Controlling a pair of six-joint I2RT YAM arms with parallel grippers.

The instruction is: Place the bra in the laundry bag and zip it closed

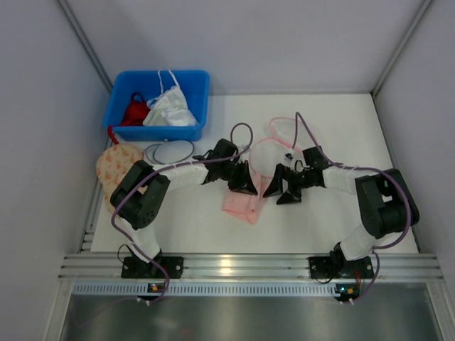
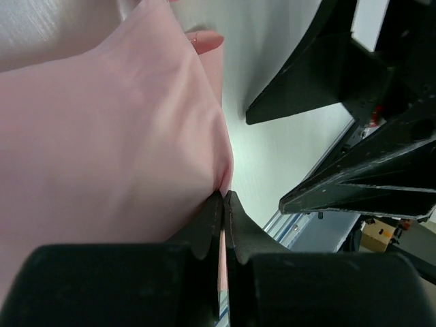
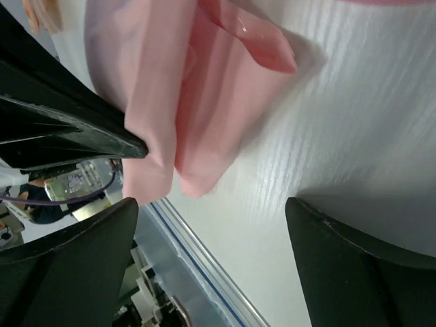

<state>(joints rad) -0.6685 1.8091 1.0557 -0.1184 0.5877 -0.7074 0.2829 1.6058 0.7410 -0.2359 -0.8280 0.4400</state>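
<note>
Bright, even overhead light; soft shadows; both wrist close-ups fairly sharp.

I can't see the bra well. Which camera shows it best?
Right wrist: the bra shows its folds clearly. Left wrist shows only cloth pinched in the left gripper; top shows a half-hidden pink patch.

The left claw (image 2: 223,204) is pinched tight on a fold of the pink bra (image 2: 102,136), which spreads up and left from it. To its right, over the white table (image 2: 266,48), the right claw (image 2: 266,162) stands with fingers spread.

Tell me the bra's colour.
Pale salmon pink; the bra shows best in the left wrist view.
</note>
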